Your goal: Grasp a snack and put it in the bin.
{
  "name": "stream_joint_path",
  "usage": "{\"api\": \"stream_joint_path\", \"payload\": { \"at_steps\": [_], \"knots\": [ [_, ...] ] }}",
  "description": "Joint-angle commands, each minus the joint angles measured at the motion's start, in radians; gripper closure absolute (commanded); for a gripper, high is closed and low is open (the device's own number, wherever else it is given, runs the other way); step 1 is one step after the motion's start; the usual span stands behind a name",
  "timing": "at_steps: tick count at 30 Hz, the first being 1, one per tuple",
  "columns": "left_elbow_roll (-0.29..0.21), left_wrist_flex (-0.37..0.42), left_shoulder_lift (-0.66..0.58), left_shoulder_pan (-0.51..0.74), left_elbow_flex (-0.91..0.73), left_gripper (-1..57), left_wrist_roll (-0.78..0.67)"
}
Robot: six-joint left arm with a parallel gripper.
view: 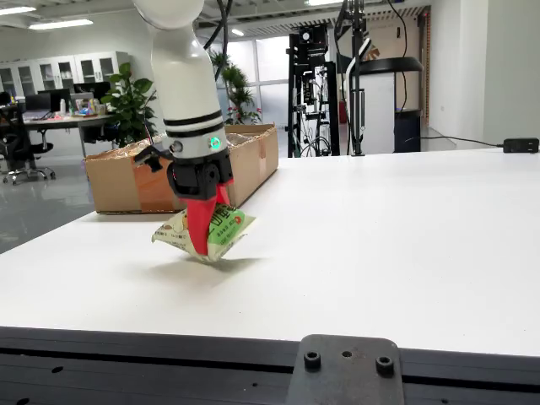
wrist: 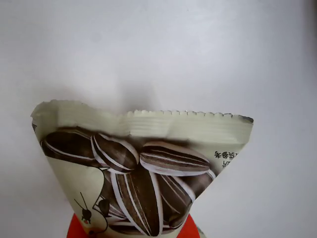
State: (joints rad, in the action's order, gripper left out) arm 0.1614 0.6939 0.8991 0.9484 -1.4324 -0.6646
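**Snack packet clamped in red gripper above table; bin stands behind**

While the snack packet (view: 221, 229) hangs just above the white table (view: 405, 253), its pale green wrapper is pinched between the red fingers (view: 200, 226) of the gripper (view: 202, 245), which is closed on it. Seen from the side, the packet tilts, with its lower corner close to the table surface and a soft shadow beneath it; whether that corner touches the table cannot be told. In the view that rides on the gripper, the snack packet (wrist: 143, 173) fills the lower half of the frame, showing a serrated sealed edge at the top and printed sunflower seeds on a cream ground, with red finger pads (wrist: 79, 230) at the bottom edge gripping it from both sides.

Above the gripper, the white arm (view: 187, 84) descends nearly vertically, with a black band and a green indicator light (view: 215, 143) lit near the wrist. Behind the arm, at the far left edge of the table in the side view, stands an open cardboard box (view: 245, 160). Beyond it are office desks, a potted plant (view: 131, 105) and a black equipment rack (view: 316, 93).
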Motion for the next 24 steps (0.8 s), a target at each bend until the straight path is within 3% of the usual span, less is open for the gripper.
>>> {"api": "stream_joint_path", "payload": {
  "at_steps": [1,14,24],
  "knots": [
    [0.029,0.044,-0.061,-0.003,0.001,45.3,0.000],
    [0.160,0.145,-0.418,-0.145,0.001,46.0,0.001],
    [0.202,0.090,-0.498,-0.271,0.027,45.5,0.003]
  ]
}}
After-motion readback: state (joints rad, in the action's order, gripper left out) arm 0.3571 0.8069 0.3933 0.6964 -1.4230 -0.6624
